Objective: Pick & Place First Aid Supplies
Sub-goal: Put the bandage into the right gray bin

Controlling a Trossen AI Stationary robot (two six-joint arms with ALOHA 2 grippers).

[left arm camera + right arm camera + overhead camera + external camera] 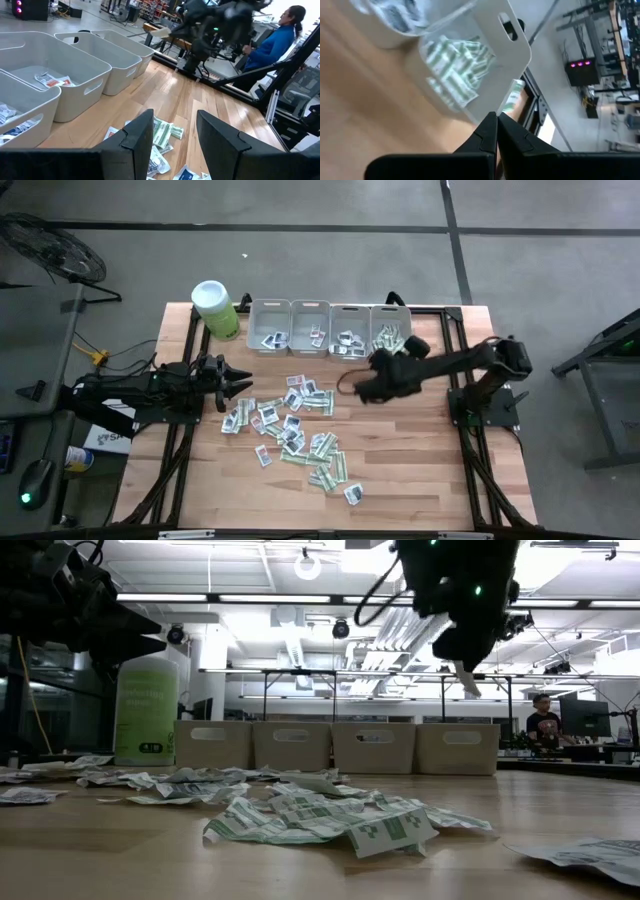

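- A loose heap of first aid packets lies scattered over the middle of the wooden bench, squarish white ones mixed with longer green-and-white strips.
- One stray packet sits apart from the heap, toward the bench's near edge.
- Four grey bins stand side by side along the far edge; each already has a few packets inside.
- The bin at the right end holds green-and-white strips.
- A lime-green canister with a white lid stands just beside the leftmost bin.
- The left gripper hangs over the left edge of the heap, its fingers spread apart with nothing between them; packets show on the bench beyond the gap.
- The right gripper hangs just right of the heap, in front of the two right-hand bins, raised off the bench.
- Its fingers are pressed fully together, and a small green-and-white strip shows at their tips; whether it is pinched I cannot tell.
- A person in a blue top stands beyond the bench's right side, and another person shows far back in the room.
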